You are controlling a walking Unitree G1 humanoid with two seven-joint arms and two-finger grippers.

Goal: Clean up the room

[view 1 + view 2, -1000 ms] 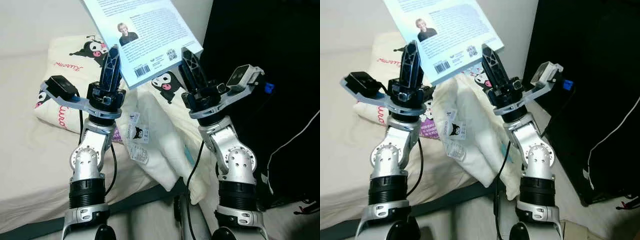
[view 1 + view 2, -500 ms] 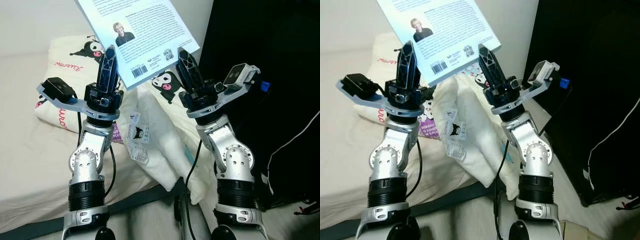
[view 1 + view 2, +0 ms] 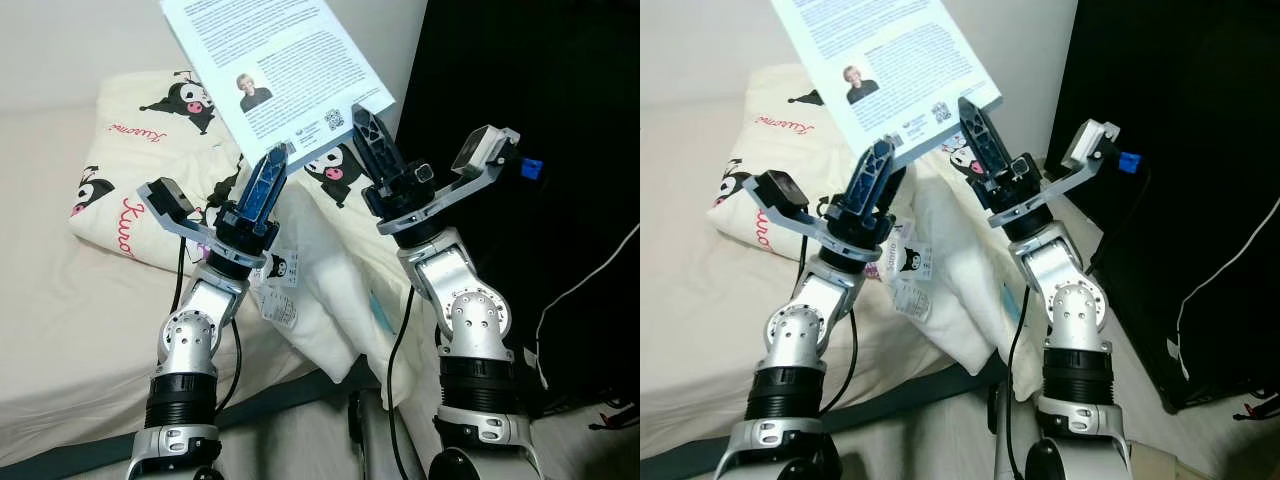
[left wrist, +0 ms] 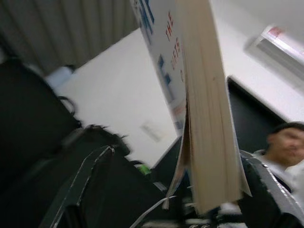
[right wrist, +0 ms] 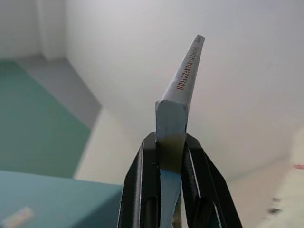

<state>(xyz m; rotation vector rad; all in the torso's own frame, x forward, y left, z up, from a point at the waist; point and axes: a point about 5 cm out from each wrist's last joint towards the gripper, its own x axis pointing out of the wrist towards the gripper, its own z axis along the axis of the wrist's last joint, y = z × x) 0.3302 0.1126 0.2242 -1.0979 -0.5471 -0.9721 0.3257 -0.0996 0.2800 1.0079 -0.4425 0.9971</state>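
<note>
A paperback book [image 3: 270, 70] is held up in the air with its back cover facing me. My right gripper [image 3: 362, 112] is shut on its lower right corner; the right wrist view has the pale blue spine [image 5: 183, 85] clamped between the black fingers [image 5: 142, 190]. My left gripper [image 3: 278, 158] sits under the book's lower edge, tilted to the right. In the left wrist view its fingers [image 4: 80, 190] stand wide apart, open, with the book's page edge [image 4: 204, 118] hanging between them untouched.
Below lies a bed [image 3: 60, 320] with a cartoon-print pillow [image 3: 130, 150] and a white cloth item with a tag [image 3: 320, 270]. Black furniture [image 3: 540, 80] rises on the right, with a white cable [image 3: 590, 270] beside it. A blurred person [image 4: 287, 142] is in the left wrist view.
My left gripper has dropped and swung right, tilting under the book's lower edge. The book has tipped slightly. My right gripper keeps its hold.
</note>
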